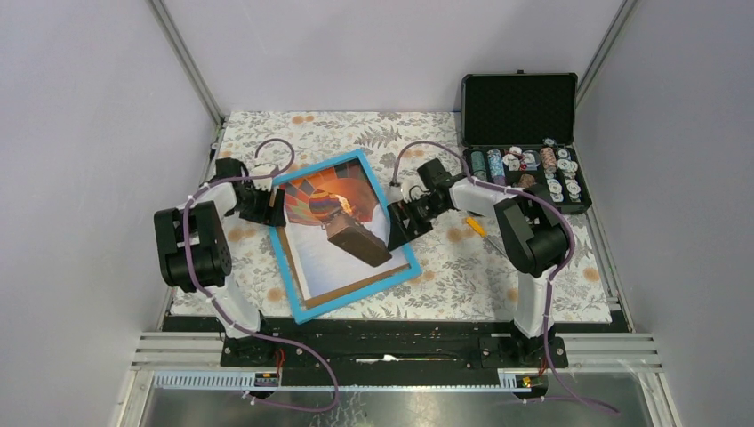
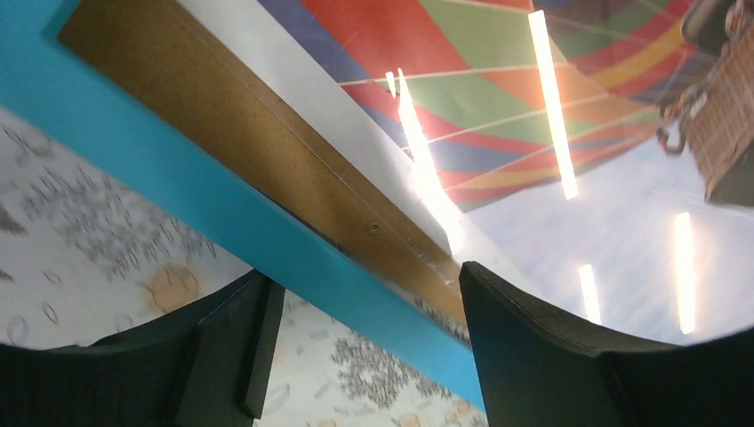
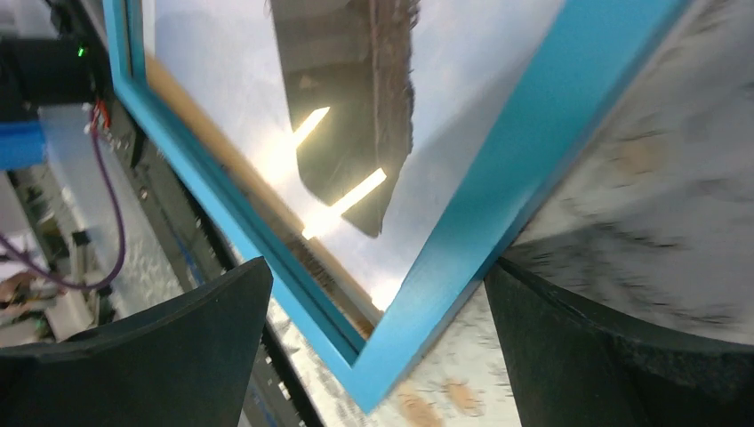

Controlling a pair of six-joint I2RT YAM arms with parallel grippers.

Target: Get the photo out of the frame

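Your frame (image 1: 356, 294) lies flat and skewed on the floral tablecloth (image 1: 462, 276), face up, with the photo (image 1: 324, 267) still inside its light-blue border (glare streaks cross the balloon in both wrist views). Your left gripper (image 2: 366, 277) stands wide open astride the frame's left edge, one finger on the cloth side and right at the border, the other over the print. Your right gripper (image 3: 378, 267) is spread fully at the frame's right edge, a blue corner between its fingers, gripping nothing.
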